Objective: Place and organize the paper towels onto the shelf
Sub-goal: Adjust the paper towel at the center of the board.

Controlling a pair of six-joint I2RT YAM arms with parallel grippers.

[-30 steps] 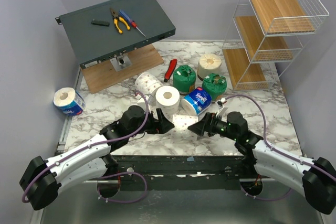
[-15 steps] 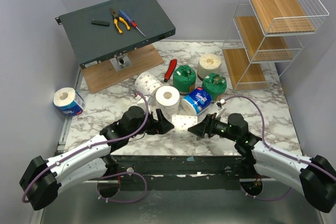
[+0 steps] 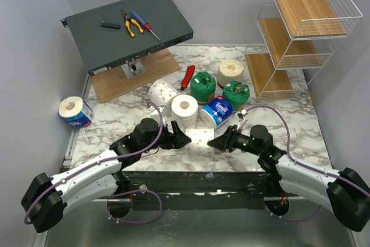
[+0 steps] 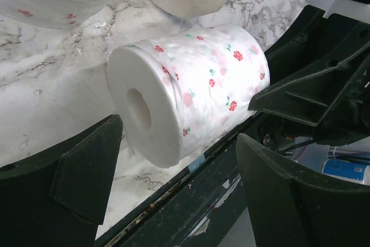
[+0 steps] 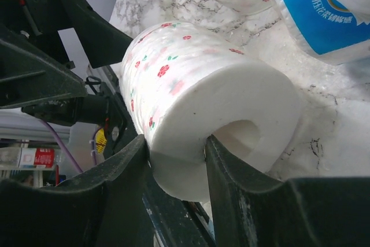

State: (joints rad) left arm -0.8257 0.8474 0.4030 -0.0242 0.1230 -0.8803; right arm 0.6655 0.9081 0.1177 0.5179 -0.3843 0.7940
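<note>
Shelf (image 3: 300, 27) tiers all bare in top view: nothing placed yet. Paper towels (image 3: 202, 88) sit on desk (image 3: 289, 120) left of shelf, speckled roll (image 3: 201, 137) between the hands. L wrist: left hand (image 4: 179, 128) spread wide around that roll. R wrist: right hand (image 5: 176, 143) pinching its wall, one finger in core.

**Bright, even light; dark claws lose detail**

The overhead view is sharp and evenly lit from above, with short soft shadows on the marble tabletop (image 3: 115, 120); the floral roll (image 3: 200, 137) glares almost white. In the wrist views the left claw (image 4: 179, 134) and right claw (image 5: 176, 143) are near-black, with little detail, stretched wide at the frame edges.
</note>
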